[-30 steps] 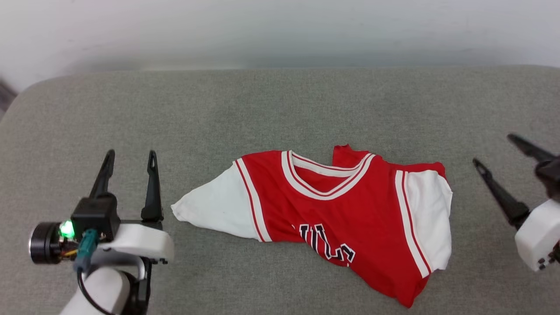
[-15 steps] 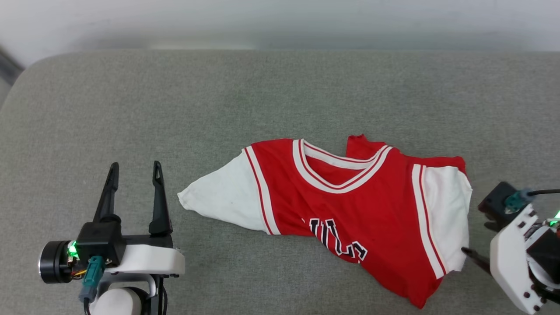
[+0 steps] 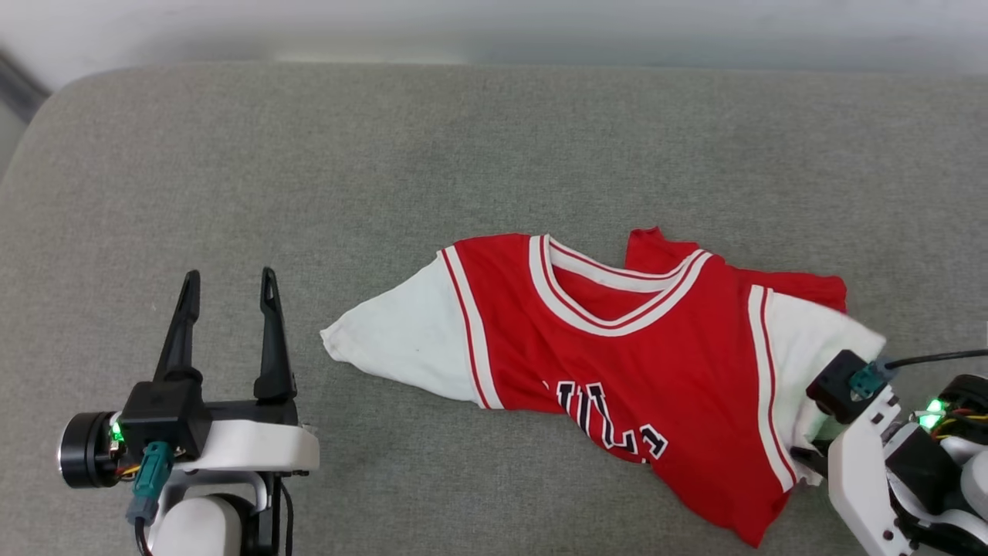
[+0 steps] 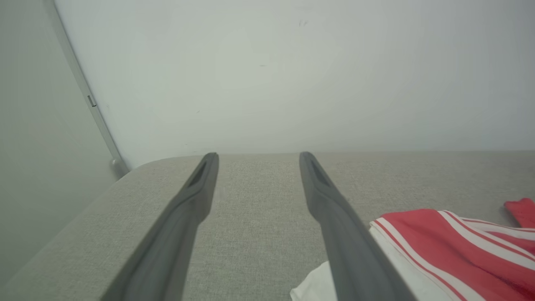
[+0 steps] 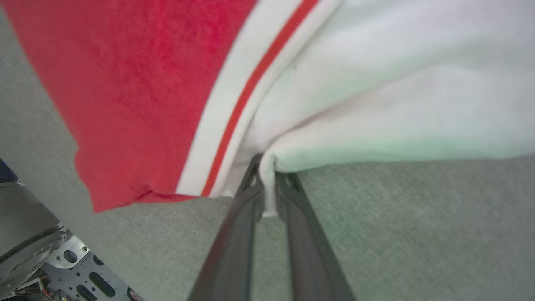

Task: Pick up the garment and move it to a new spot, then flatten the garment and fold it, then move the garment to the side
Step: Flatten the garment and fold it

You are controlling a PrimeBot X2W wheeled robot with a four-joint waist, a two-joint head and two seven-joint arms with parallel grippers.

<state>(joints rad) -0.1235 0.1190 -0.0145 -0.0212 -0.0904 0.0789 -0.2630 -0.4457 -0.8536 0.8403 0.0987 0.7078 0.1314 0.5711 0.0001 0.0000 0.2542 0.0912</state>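
The garment [image 3: 617, 363] lies rumpled centre-right in the head view, its white sleeve [image 5: 376, 104] pinched at the very edge by the right gripper [image 5: 267, 169] (left gripper [image 3: 228, 276] spread wide, lower left), so lifting could tug it free.

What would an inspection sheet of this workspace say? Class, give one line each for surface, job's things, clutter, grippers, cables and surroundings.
Surface: grey fabric cushion, wide, with a rounded corner at far left.
Job's things: red jersey lies front up but rumpled, its lower part bunched so the lettering is partly hidden.
Clutter: nothing seen.
Grippers: left gripper has its jaws open, clear of the jersey, beside one white sleeve. Right gripper has its jaws shut on the hem of the other white sleeve.
Cables: black cable runs off the right wrist; it does not touch the jersey.
Surroundings: pale wall behind the cushion.
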